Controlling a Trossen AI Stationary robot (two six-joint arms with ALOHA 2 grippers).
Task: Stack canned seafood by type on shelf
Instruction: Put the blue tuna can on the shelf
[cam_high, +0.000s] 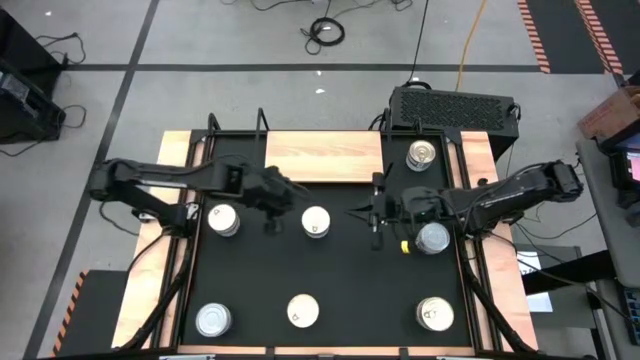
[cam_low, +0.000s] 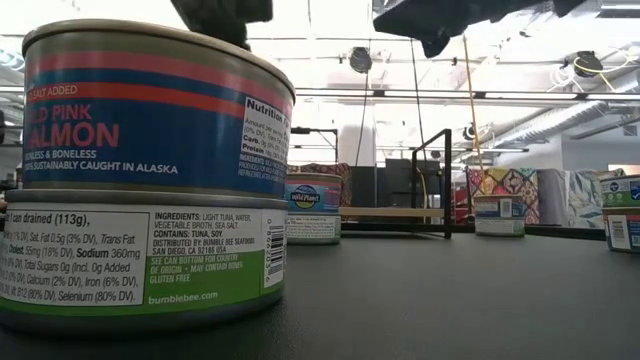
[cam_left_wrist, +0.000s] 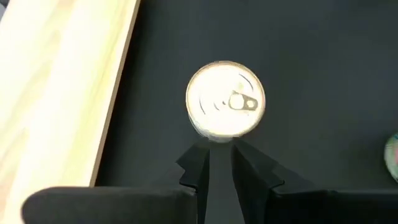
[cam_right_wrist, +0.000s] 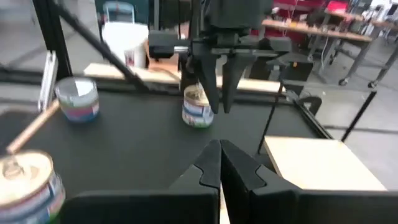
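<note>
My left gripper (cam_high: 272, 213) hung above the black tabletop (cam_high: 340, 280), just beside a cream-topped tin (cam_high: 315, 221); its fingers (cam_left_wrist: 196, 168) stood slightly apart, pinching nothing. My right gripper (cam_high: 376, 212) hovered mid-table, fingers pressed together, empty. The wooden shelf (cam_high: 320, 158) lay at the far edge, one silvery tin (cam_high: 423, 155) beside its right end. Other tins sat scattered: one (cam_high: 222, 219) at left, one (cam_high: 433, 238) under my right arm, three along the near edge. A salmon-on-tuna stack (cam_low: 145, 180) stood close to the low camera.

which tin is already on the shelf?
None; every tin sits on the black tabletop.
</note>
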